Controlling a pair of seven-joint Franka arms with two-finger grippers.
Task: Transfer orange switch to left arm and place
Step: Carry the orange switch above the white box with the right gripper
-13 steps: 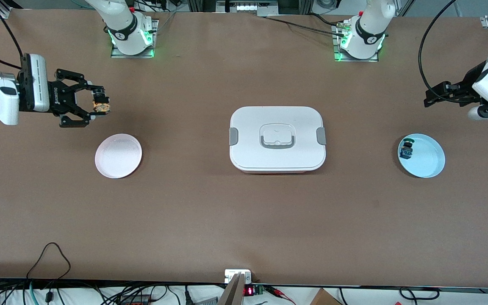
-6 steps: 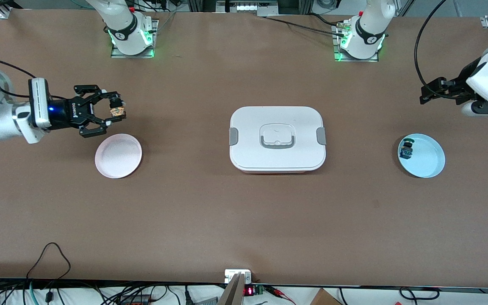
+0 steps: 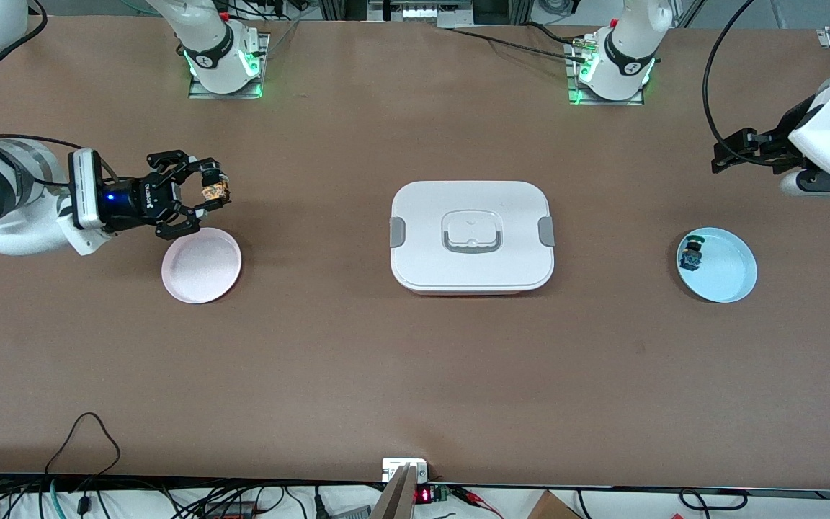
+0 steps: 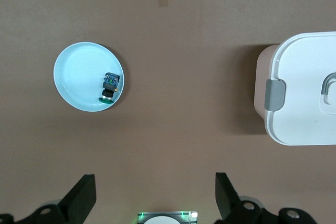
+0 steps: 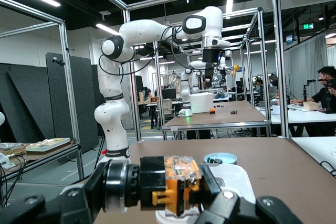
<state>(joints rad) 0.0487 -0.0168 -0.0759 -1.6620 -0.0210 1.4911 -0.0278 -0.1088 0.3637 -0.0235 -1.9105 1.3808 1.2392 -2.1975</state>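
While the right tool (image 3: pixel 202 193) grips the orange switch (image 3: pixel 214 191) horizontally, the left tool (image 4: pixel 155 200) waits wide

box (image 3: pixel 471 236) mid-table. Pink plate (image 3: pixel 202 264) at its 9 o'clock, toward right arm's end; blue plate (image 3: pixel 717 264) at 3 o'clock, toward left arm's end. Small switch (image 3: pixel 692 253) lies in blue plate, at its 9 o'clock rim. right gripper (image 3: pixel 206 193) with orange switch (image 3: pixel 215 191) over table at pink plate's 12 o'clock. left gripper (image 4: pixel 155 195) up over table at blue plate's 1 o'clock.
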